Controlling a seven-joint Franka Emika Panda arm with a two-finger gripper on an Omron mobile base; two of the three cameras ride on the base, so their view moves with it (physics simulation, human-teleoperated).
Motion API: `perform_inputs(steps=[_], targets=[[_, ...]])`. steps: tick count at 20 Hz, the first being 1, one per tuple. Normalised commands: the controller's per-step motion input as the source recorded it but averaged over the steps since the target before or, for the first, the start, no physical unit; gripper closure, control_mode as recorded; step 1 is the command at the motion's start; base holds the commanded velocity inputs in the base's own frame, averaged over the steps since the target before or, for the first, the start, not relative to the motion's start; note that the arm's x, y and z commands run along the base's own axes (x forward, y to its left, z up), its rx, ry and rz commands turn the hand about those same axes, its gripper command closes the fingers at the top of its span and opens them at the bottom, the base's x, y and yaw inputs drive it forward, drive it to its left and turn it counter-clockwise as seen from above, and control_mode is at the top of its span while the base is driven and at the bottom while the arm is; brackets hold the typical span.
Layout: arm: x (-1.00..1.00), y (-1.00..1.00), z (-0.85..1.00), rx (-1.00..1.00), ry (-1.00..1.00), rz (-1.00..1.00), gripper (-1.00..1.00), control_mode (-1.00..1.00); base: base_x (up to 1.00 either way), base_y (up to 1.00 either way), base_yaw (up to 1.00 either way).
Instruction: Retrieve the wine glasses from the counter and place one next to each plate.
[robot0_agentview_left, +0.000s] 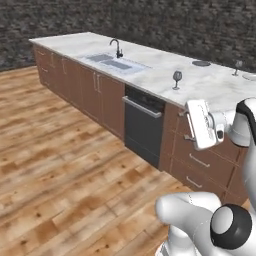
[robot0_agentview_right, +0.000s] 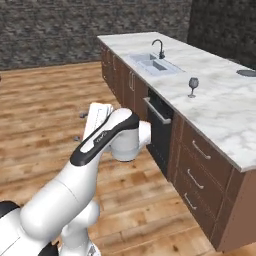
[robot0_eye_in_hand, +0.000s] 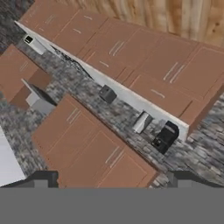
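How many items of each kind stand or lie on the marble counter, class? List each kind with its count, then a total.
Wine glasses: 2, one near the front edge, one far right
Plates: 2, one dark, one pale, cut off by the frame
Total: 4

Wine glass (robot0_agentview_left: 177, 79) on counter (robot0_agentview_left: 215, 87), right of sink (robot0_agentview_left: 116, 64), second wine glass (robot0_agentview_left: 237, 65) farther right, dishwasher (robot0_agentview_left: 143, 125) below.

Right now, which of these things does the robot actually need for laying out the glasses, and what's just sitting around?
Needed:
near wine glass
far wine glass
dark plate
pale plate
marble counter

Just there:
sink
faucet
dishwasher
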Motion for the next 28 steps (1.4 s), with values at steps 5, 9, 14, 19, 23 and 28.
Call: perform_inputs(steps=[5,9,14,19,23,28], targets=[[0.0,0.0,0.0,0.0,0.0,0.0,-1.0,1.0,0.87,1.0,-0.5],[0.0,0.0,0.0,0.0,0.0,0.0,-1.0,1.0,0.77,1.0,-0.58],[0.0,0.0,0.0,0.0,0.0,0.0,-1.0,1.0,0.67,1.0,-0.61],[0.0,0.0,0.0,0.0,0.0,0.0,-1.0,1.0,0.18,1.0,-0.47],[0.0,0.0,0.0,0.0,0.0,0.0,-1.0,1.0,0.13,1.0,-0.47],[0.0,0.0,0.0,0.0,0.0,0.0,-1.0,1.0,0.48,0.71,-0.42]])
